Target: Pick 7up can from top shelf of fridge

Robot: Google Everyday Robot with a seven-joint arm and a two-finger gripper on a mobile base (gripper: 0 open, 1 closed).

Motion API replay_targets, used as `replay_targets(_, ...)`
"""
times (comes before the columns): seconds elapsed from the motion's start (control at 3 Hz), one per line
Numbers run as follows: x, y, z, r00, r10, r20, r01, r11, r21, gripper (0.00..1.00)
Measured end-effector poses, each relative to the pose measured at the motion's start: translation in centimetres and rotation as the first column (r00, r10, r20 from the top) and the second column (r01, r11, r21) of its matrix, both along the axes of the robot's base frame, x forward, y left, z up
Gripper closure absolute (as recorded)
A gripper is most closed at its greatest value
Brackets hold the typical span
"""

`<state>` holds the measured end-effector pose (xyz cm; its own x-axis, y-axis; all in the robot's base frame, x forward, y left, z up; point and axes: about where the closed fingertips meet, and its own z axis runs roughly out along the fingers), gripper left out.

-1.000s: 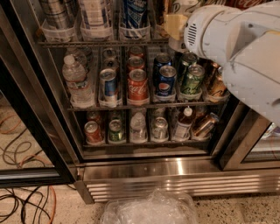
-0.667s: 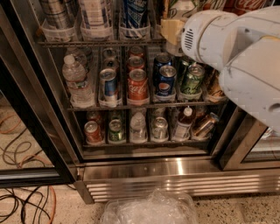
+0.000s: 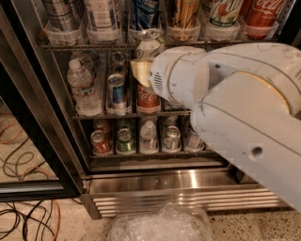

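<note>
The reach is done: the tall silvery-white 7up can (image 3: 221, 10) with green lettering is caught in the gripper at the tabletop (image 3: 89, 46) (here the grey wire top shelf with clear lane trays) of the stainless-steel fridge (image 3: 164, 181). The white arm (image 3: 244, 117) holds its cream-tipped tool (image 3: 141, 70) lower, before the middle rack (image 3: 94, 115), closed on the can. Next it likely must draw back to bring that can clear of the fridge.

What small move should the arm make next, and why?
Probably draw the claw back, away from the fridge. It is already closed on the 7up can, which must now come clear of the fridge.
</note>
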<state>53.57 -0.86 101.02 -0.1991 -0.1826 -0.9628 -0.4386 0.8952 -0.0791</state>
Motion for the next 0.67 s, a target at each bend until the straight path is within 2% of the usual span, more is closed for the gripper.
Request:
replay_targets(0.33, -2.7, 0.2, 0.3, 0.9994, 0.035, -0.010, -0.035, 0.998, -0.057, 1.00)
replay_targets(0.67, -6.3, -2.6, 2.9, 0.9986, 0.045, -0.028, -0.047, 0.996, -0.071, 1.00)
